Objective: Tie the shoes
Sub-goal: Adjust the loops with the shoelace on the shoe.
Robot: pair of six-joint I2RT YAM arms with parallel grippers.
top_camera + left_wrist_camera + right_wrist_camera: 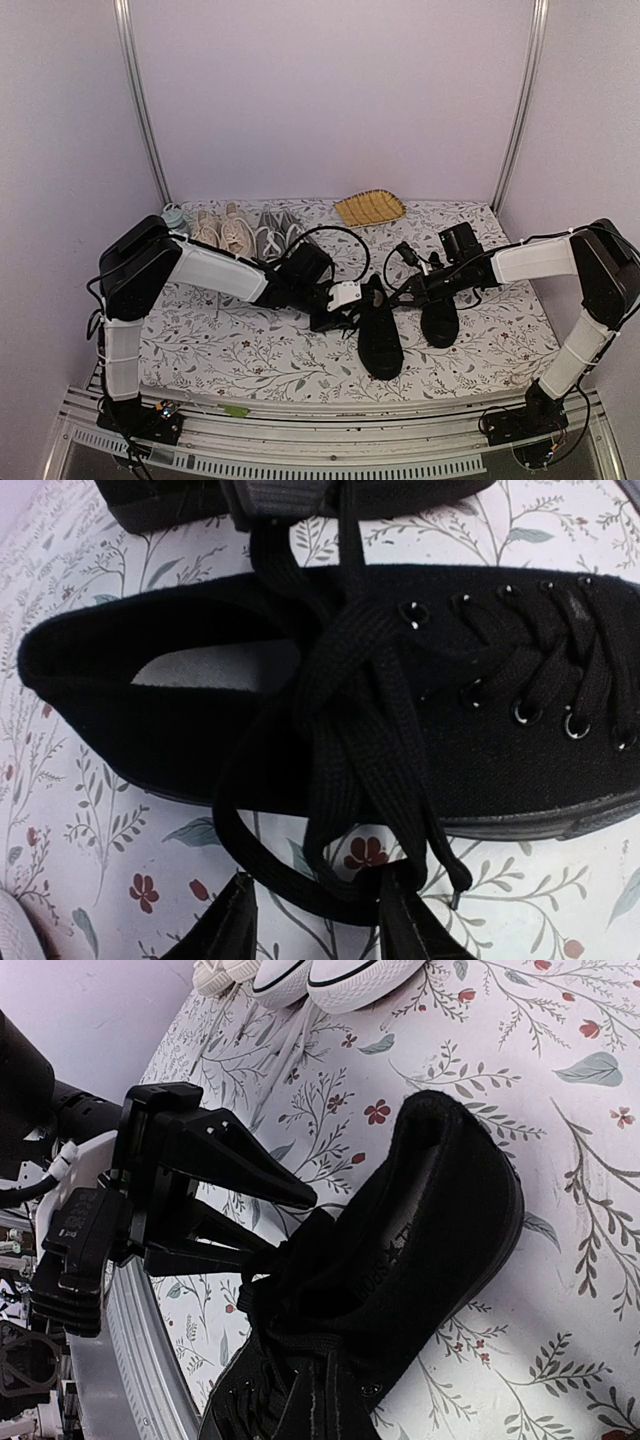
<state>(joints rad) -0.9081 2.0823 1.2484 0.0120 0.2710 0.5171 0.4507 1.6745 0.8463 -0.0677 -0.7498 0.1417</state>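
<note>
1. Floral-print tablecloth [230, 340] under pale walls carries a pair of all-black low-top canvas sneakers [440, 320] mid-table.
2. Left gripper [315, 895] hovers beside the left-hand sneaker [150, 730], jaws apart, straddling a loop of its long black laces [340, 730].
3. Right gripper [405, 290], at that sneaker's heel end, is closed; on what is unclear.
4. Risk: the crossing looks slack, so the loop may slip free, or a pull may drag the sneaker.

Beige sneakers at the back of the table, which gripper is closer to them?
Left. The left gripper is at the black shoe, right of the beige sneakers and closer to the near edge; the right gripper is farther right, on that shoe's other side.
</note>
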